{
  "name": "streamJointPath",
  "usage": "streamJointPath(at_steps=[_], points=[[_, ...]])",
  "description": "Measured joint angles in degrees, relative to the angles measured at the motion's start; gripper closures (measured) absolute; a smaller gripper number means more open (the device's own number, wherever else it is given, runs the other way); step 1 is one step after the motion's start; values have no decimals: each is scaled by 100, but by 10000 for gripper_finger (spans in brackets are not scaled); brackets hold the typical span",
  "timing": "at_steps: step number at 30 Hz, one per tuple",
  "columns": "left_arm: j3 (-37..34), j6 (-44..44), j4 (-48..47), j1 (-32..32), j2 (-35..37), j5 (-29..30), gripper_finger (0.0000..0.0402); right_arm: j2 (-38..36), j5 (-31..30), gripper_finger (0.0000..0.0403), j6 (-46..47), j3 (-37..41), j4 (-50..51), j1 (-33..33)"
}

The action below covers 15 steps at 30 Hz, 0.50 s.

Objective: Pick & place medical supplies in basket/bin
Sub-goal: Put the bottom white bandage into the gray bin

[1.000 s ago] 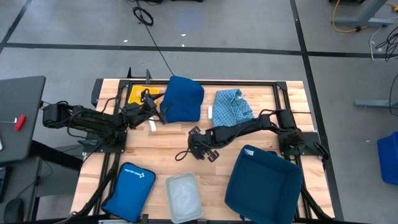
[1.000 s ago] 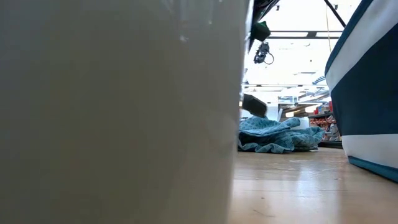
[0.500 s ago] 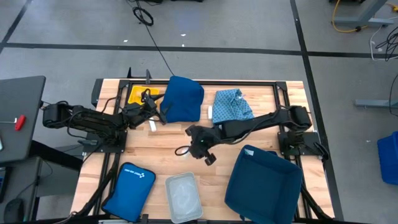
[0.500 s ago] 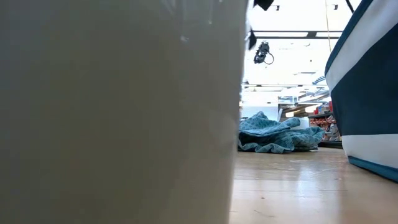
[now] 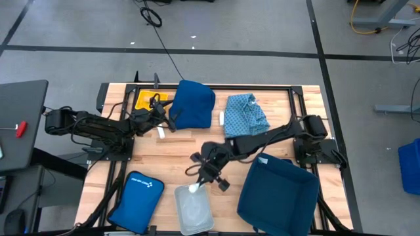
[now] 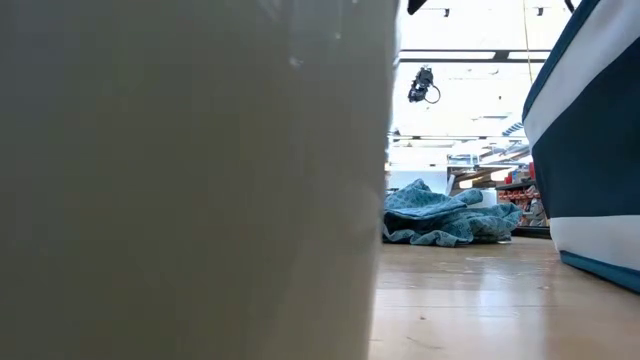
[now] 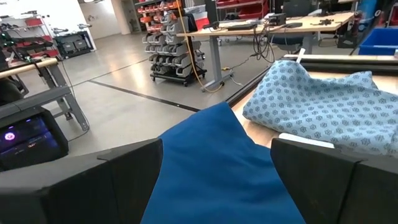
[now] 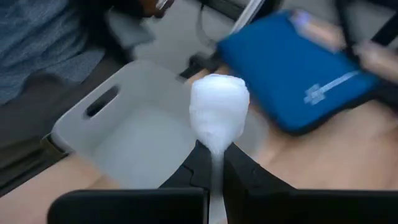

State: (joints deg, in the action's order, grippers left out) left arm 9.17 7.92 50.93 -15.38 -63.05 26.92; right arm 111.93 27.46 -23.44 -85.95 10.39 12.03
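Right hand (image 8: 211,163) pinching white roll (image 8: 218,118), no legible labels

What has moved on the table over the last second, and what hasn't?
The right claw, shut on a white roll, swung from mid-table toward the near edge and now hangs over the clear bin's rim. The left claw stayed at the dark blue cloth; cloths, pouch and basket unmoved.

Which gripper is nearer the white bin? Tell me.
Right. The right gripper hangs at the white bin's rim, shut on a white roll; the left gripper sits far across the table by the blue cloth.
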Motion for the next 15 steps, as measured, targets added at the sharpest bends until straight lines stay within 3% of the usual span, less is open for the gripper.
streamJointPath(at_steps=[15], points=[[-2,-111,3,0,-21,-2,100,801,-81,389,551,2,-516,306]])
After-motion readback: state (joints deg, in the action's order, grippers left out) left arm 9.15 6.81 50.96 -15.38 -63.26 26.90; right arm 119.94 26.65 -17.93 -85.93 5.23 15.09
